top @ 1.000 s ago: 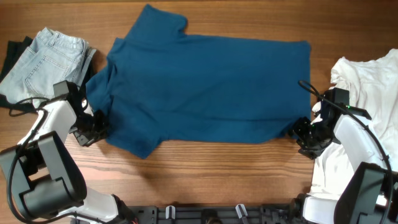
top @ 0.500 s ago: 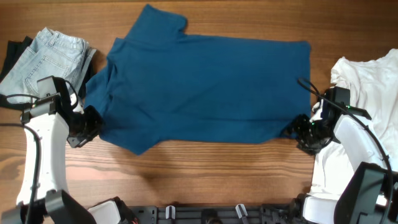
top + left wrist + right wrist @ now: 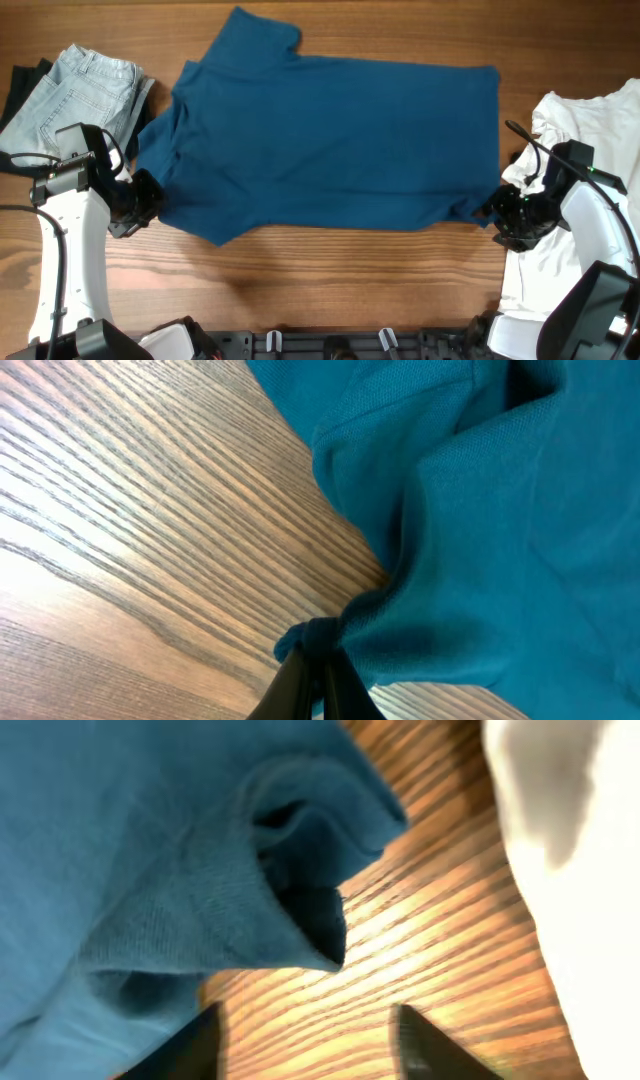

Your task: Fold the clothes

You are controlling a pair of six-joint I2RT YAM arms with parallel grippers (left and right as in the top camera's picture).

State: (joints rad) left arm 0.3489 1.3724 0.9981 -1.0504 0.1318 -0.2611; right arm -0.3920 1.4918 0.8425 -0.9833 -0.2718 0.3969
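The left gripper (image 3: 312,648) clenches its jaws on the eight o'clock edge of the large dark blue soft-cloth shirt (image 3: 330,140), while the right gripper (image 3: 305,1020), jaws released, sits by its four o'clock corner.

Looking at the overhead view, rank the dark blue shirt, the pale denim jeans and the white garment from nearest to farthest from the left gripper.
1. Dark blue short-sleeved shirt: its left edge is pinched in the left gripper.
2. Folded pale blue denim jeans: close by, at the far left.
3. White cloth garment: across at the far right.
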